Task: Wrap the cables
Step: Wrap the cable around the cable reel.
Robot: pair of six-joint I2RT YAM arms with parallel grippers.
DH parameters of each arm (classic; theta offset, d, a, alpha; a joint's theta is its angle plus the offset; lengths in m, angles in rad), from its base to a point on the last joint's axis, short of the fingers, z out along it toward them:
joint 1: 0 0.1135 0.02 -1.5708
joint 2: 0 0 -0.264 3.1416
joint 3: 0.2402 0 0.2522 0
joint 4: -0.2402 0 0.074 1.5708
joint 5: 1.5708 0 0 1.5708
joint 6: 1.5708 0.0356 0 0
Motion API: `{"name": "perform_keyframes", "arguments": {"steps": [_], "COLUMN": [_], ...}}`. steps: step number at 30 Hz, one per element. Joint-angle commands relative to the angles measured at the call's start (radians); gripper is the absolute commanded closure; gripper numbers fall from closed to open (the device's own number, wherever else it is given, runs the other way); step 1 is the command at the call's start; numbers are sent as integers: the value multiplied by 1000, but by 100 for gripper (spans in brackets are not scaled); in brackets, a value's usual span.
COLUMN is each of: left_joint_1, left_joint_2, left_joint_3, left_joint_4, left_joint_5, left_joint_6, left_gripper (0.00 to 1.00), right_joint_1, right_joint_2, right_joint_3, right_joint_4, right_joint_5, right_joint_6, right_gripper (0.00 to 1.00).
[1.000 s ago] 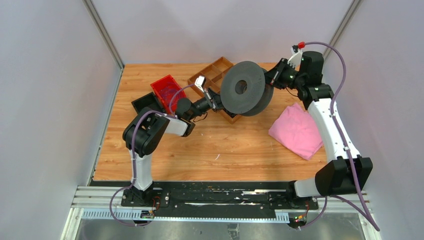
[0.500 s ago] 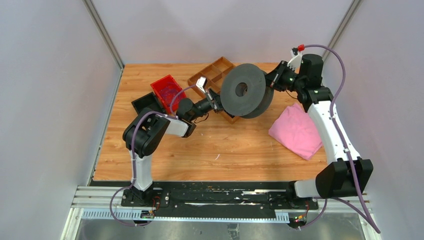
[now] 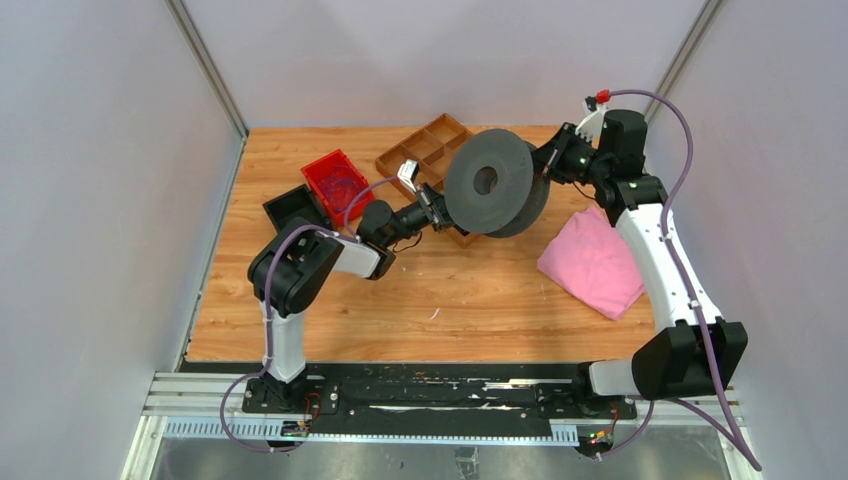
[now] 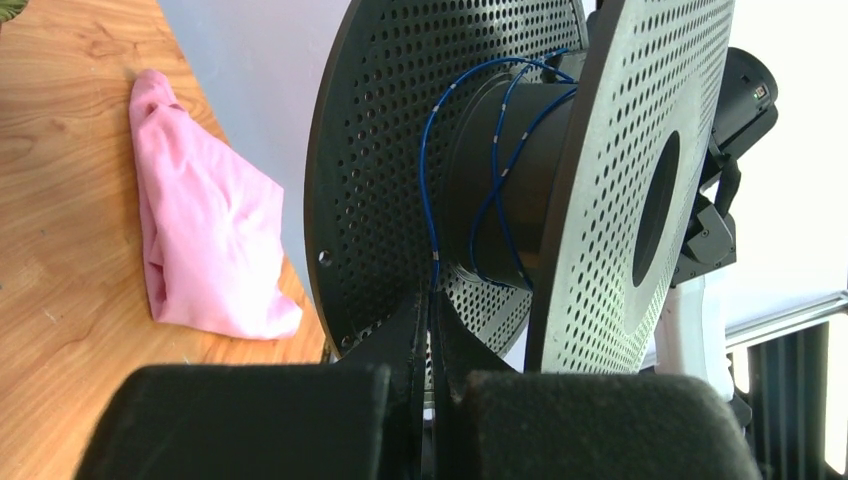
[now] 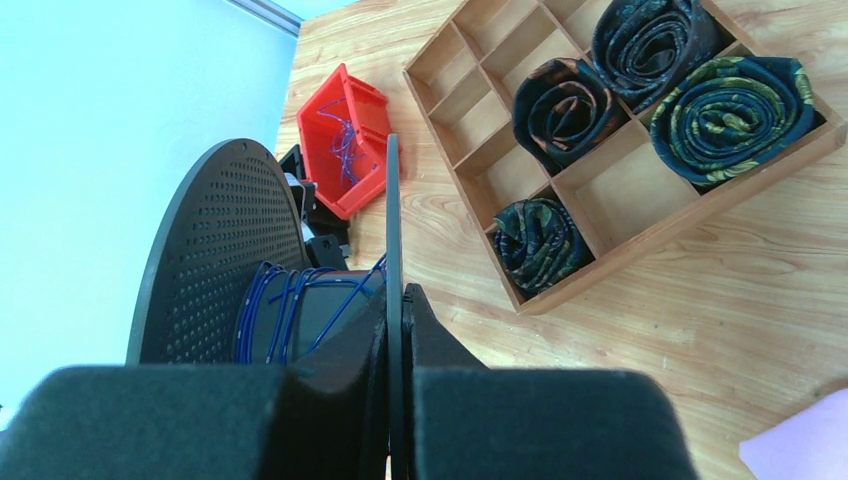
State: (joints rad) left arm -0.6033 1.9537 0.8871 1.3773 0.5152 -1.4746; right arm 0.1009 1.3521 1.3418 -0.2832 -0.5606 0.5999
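Observation:
A thin blue cable [image 4: 430,190] loops a few turns round the hub of the dark perforated spool [image 3: 488,182] and runs down into my left gripper [image 4: 432,305], which is shut on it just below the spool. From above, the left gripper [image 3: 438,207] sits at the spool's left side. My right gripper [image 5: 395,300] is shut on the thin rim of one spool flange [image 5: 393,200] and holds the spool on edge above the table; from above, that gripper [image 3: 545,165] is at the spool's right. More blue cables [image 5: 345,140] lie in the red bin [image 5: 372,110].
A wooden divided tray [image 5: 560,185] holding rolled ties stands behind the spool. A pink cloth [image 3: 595,262] lies at the right, under the right arm. A black box [image 3: 293,205] sits beside the red bin [image 3: 335,183]. Grey walls close in three sides.
The spool has shifted slightly down and to the right, turning a little in the right gripper. The left gripper has followed it, keeping the cable pinched.

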Motion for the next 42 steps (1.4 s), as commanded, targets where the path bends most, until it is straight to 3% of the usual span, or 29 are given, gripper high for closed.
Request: {"name": "perform_keyframes", "arguments": {"steps": [1,9,18,28,35,42], "left_joint_1": [-24,-24,-24,-24,-23,-20], "left_joint_2": [12,16,20,25,31,25], "left_joint_3": [-2,-4,-4,1,4,-5], "left_joint_4": [60,29,15,27,41,30], "left_joint_5": [0,-6,-5,6,12,67], "left_joint_6": [0,-30,-56,-67,-74,36], "left_gripper": [98,94,78,69,76,70], "right_joint_1": [10,22,32,22,20,-16], "right_joint_2": [-34,-49,-57,-46,-43,-38], "right_joint_3": [30,15,2,16,15,80], "right_joint_4": [-9,-4,13,12,16,-36], "right_joint_5": [65,66,62,52,44,71], "right_joint_6": [-40,-83,-117,-111,-105,-107], "right_gripper": [99,99,99,99,99,99]}}
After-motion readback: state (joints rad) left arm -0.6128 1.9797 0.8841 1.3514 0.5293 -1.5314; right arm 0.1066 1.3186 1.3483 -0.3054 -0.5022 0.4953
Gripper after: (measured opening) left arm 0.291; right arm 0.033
